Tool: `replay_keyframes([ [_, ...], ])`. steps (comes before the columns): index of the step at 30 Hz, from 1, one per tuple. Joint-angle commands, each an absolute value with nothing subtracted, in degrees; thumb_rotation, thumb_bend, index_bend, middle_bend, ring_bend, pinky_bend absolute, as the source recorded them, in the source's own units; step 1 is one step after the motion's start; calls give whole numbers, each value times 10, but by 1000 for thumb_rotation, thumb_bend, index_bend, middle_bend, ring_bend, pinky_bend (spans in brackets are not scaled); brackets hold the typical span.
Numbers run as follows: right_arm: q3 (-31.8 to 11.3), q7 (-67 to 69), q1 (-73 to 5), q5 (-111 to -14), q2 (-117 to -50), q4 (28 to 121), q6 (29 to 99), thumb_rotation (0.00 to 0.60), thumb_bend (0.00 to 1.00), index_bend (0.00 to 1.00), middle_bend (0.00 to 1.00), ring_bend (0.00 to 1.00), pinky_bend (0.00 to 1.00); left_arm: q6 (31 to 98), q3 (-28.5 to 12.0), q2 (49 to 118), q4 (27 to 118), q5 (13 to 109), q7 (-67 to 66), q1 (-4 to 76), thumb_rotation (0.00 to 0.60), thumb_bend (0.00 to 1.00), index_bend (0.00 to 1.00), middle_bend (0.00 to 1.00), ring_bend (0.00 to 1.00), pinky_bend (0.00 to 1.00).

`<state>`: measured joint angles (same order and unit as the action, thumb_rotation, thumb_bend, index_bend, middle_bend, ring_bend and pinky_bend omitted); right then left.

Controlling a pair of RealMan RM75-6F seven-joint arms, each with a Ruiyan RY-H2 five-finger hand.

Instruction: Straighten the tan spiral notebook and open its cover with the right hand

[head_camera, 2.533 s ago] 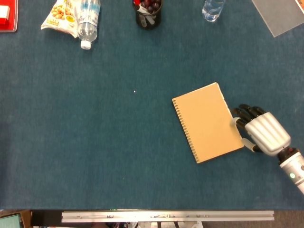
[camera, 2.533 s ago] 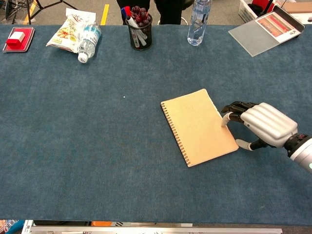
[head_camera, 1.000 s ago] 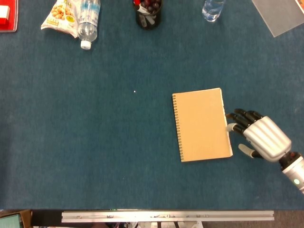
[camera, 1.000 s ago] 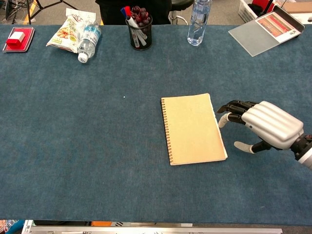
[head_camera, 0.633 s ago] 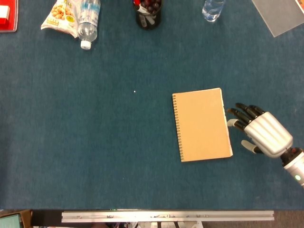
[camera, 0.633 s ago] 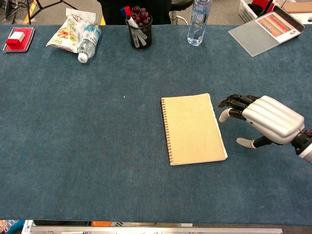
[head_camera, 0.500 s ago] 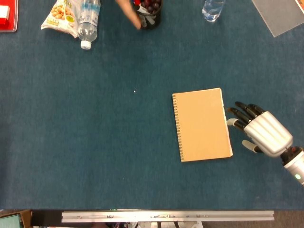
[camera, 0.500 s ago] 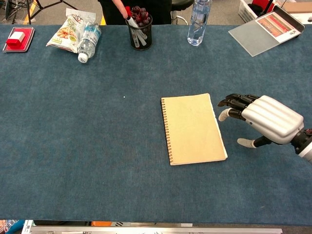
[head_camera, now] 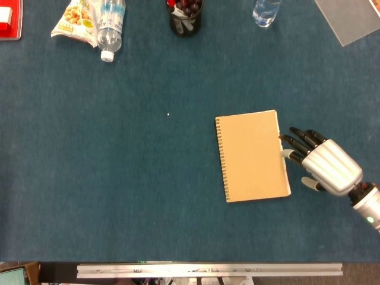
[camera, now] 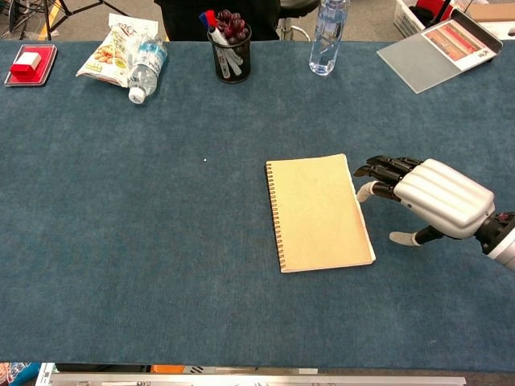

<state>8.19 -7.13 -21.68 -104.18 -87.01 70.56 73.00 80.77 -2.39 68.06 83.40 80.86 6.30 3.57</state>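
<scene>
The tan spiral notebook [head_camera: 252, 155] [camera: 319, 212] lies closed and squared to the table edge, spiral binding on its left side. My right hand [head_camera: 323, 166] [camera: 434, 197] sits just right of the notebook's free edge, palm down, fingers spread and reaching toward that edge. The dark fingertips [camera: 372, 170] are at the upper part of the edge; I cannot tell whether they touch it. The hand holds nothing. My left hand is in neither view.
Along the far edge stand a black pen cup [camera: 229, 44], a lying water bottle [camera: 143, 71] on a snack bag [camera: 113, 52], an upright bottle [camera: 328, 36], a red box [camera: 29, 63] and a grey folder [camera: 438, 48].
The notebook was turned from tilted to straight between 2.5 s and 1 s ago. Since then my right hand lifted off slightly, then moved left, back toward the notebook's right edge.
</scene>
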Motion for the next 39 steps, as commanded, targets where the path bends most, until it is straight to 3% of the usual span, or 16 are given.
replay_keyframes([
  [1, 82, -66, -218, -1042, -872, 703, 729, 600, 110, 335, 173, 103, 243, 807, -24, 681, 833, 808, 63, 36, 600, 357, 254, 60, 108, 279],
  [8, 80, -42, -236, -1042, -869, 718, 713, 600, 123, 324, 173, 103, 242, 806, -25, 682, 832, 807, 65, 36, 600, 357, 254, 60, 108, 279],
  [10, 80, -42, -245, -1041, -862, 732, 699, 600, 190, 299, 173, 103, 236, 806, -24, 682, 832, 807, 65, 36, 600, 358, 254, 60, 108, 279],
  [15, 71, -51, -264, -1032, -851, 762, 671, 600, 465, 266, 173, 103, 225, 807, -24, 682, 831, 807, 65, 35, 600, 357, 254, 60, 108, 279],
  [21, 60, -62, -282, -1024, -848, 783, 649, 600, 655, 258, 171, 103, 225, 807, -25, 683, 829, 808, 66, 36, 600, 357, 254, 60, 108, 279],
  [29, 53, -55, -309, -1032, -851, 779, 635, 600, 675, 258, 171, 103, 225, 806, -24, 683, 828, 807, 66, 36, 600, 357, 254, 60, 108, 279],
  [39, 57, 55, -361, -1082, -860, 726, 657, 600, 674, 258, 171, 103, 225, 802, -26, 682, 832, 804, 60, 38, 600, 358, 254, 60, 108, 279],
])
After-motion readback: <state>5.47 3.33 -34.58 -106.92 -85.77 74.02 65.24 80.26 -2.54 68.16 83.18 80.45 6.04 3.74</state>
